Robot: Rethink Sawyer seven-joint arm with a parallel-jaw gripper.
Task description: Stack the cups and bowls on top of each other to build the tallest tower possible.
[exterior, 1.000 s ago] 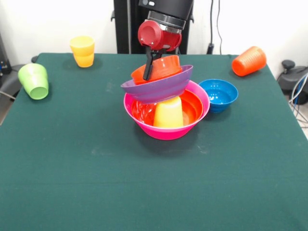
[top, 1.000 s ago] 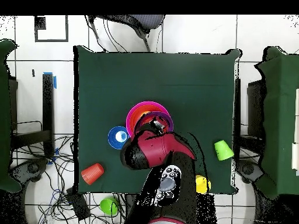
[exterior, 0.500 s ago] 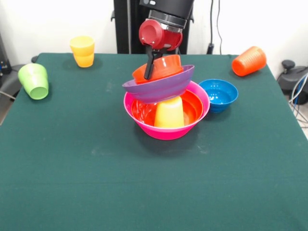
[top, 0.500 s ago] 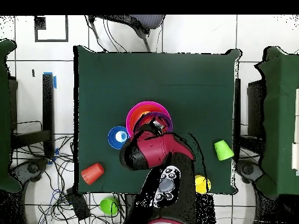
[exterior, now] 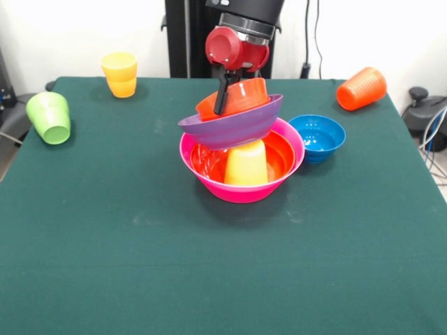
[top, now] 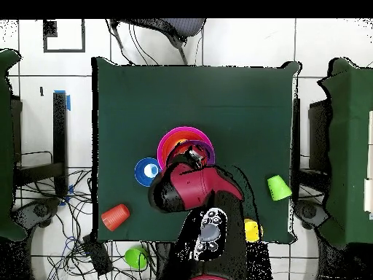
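The tower stands mid-table. Its base is the largest pink bowl (exterior: 241, 187) (top: 173, 135), with a large orange bowl (exterior: 282, 155) nested inside. An upside-down yellow cup (exterior: 246, 163) stands in that bowl. A purple bowl (exterior: 230, 125) rests tilted on the cup, and a small orange bowl (exterior: 241, 98) sits tilted in it. My gripper (exterior: 222, 96) (top: 191, 155) comes down from above and is shut on that small bowl's near-left rim; one black finger (exterior: 222, 91) shows against the wall. In the overhead view my arm hides most of the pile.
A small blue bowl (exterior: 318, 137) (top: 148, 171) sits right beside the pink one. An orange cup (exterior: 361, 88) (top: 115, 216) lies on its side at a far corner. A yellow cup (exterior: 120, 74) (top: 252, 230) and a green cup (exterior: 49, 117) (top: 277, 187) stand along the other side.
My gripper has shifted slightly up and to the right in the front view with the small orange bowl. The purple bowl beneath has shifted a little with it.
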